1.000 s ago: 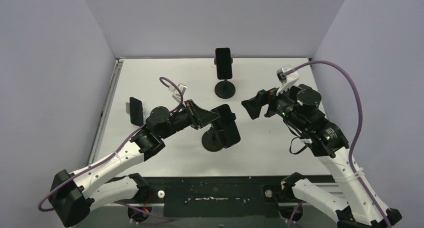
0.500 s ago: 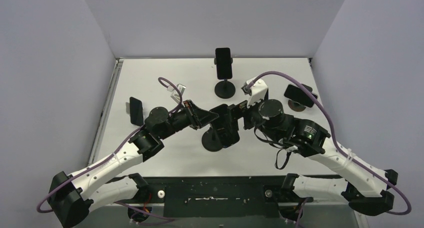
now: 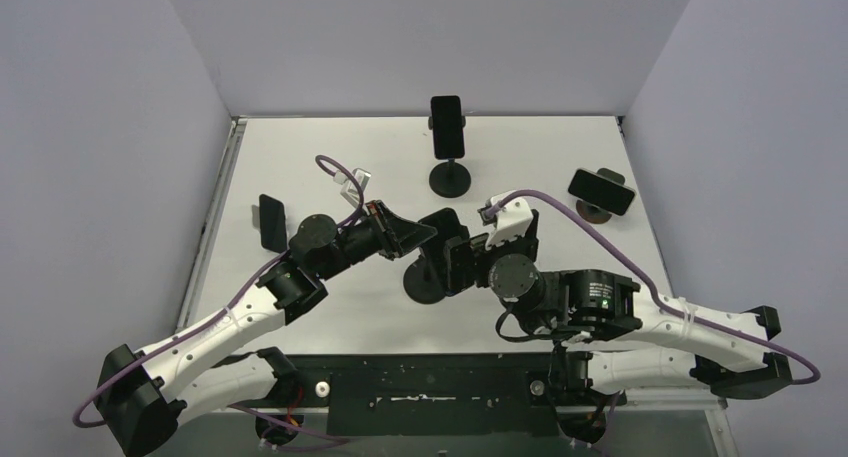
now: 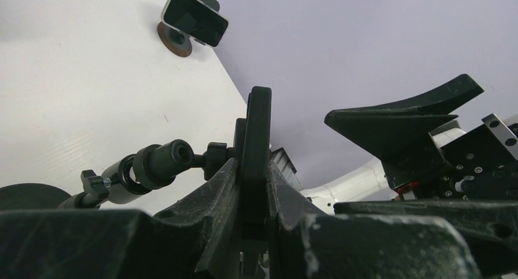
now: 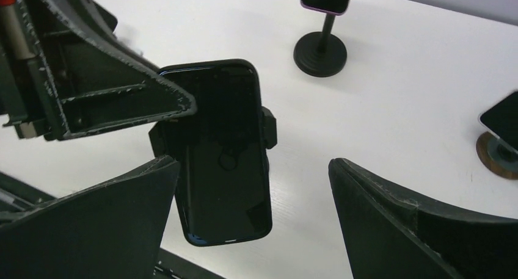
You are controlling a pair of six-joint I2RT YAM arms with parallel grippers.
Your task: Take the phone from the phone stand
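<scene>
**Spotter:** Where's the phone right now?

**Me:** The phone [image 5: 223, 151] stands upright in the clamp of the middle phone stand [image 3: 424, 283], around the centre of the table [image 3: 300, 157]. My left gripper [image 4: 253, 178] is pinched tight on the phone's edge. The left wrist view shows the slab squeezed between both fingers. My right gripper [image 5: 253, 166] is spread wide and holds nothing, with one finger on either side of the phone's lower half.

**Spotter:** How would you do this step well?

**Me:** I reckon the stand is what needs steadying. I'd take the right gripper down to the ball-joint arm [image 4: 153, 166] or the stem below it and close there. Then I'd draw the phone out with the left, slow and straight, along whichever way the clamp opens. Twisting could tip the whole stand, and pulling with nothing braced might just drag it across the table.

**Spotter:** What can't you make out?

**Me:** Plenty. From above, both grippers cover most of the phone. In the right wrist view I see one clamp tab [image 5: 269, 127] on the right side, but not how firmly it bites. That view also cuts off the stem and base. The left wrist view shows the phone edge-on only, and I can't tell whether my left fingers also touch the cradle behind it. The far phone [image 3: 447, 125] and the right-hand phone [image 3: 602, 191], each on its own stand, sit well apart.
</scene>
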